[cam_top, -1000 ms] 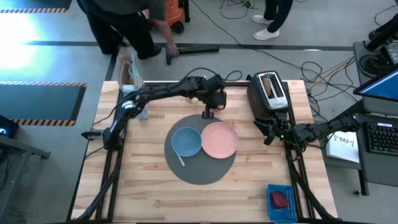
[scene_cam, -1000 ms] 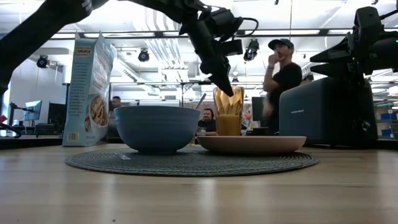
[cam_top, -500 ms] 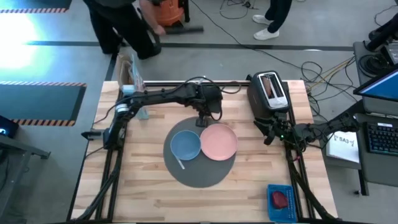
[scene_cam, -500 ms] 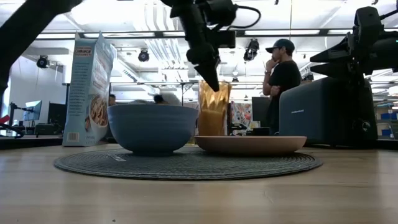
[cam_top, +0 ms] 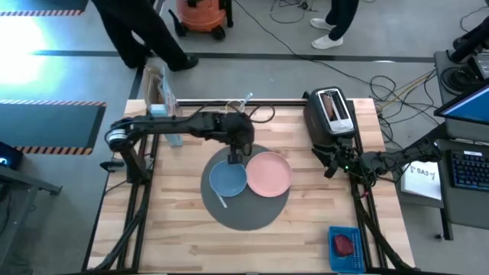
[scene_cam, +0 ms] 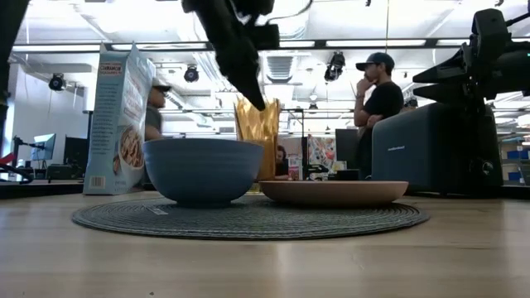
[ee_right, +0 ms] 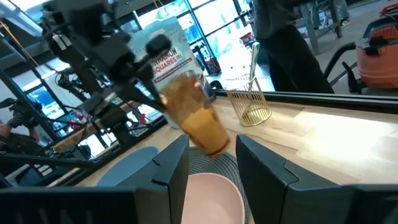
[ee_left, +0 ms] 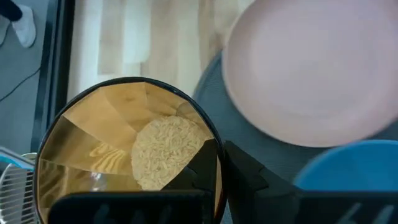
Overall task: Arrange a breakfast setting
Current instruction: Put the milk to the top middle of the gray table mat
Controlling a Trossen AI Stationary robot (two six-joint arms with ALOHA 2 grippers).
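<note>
Bench [cam_top: 183, 229]: light wood top carrying the setting, seen from above.

Item 1, dark-grey mat [cam_top: 252, 210]: large, round, lying flat at the middle of the bench.

Item 2, blue bowl [cam_top: 227, 177]: small, upright on the left half of the mat, touching or just beside the plate. In the left wrist view only part of its rim shows [ee_left: 354, 165].

Item 3, pink plate [cam_top: 270, 173]: flat on the right half of the mat; appears bare.

Item 4, light-blue spoon [cam_top: 222, 198]: lying on the mat at the bowl's near edge, handle slanting toward the front of the bench.

Item 5, amber tumbler [scene_cam: 257, 132]: held off the bench and tilted, above the far edge of the bowl. Contains pale grains, visible in the left wrist view [ee_left: 165, 149].

Item 6, left tool [cam_top: 235, 155]: closed on the tumbler's rim, 1 finger inside and 1 outside, over the mat's far edge between bowl and plate.

Item 7, right tool [cam_top: 330, 163]: at the bench's right side, just in front of the black toaster [cam_top: 330, 113]; fingers spread apart, holding nothing.

Item 8, small red food piece [cam_top: 343, 244]: in a blue basket [cam_top: 333, 258] at the front right corner, well apart from the mat.

Item 9, cereal box [scene_cam: 118, 120]: upright at the far left of the bench.
</note>
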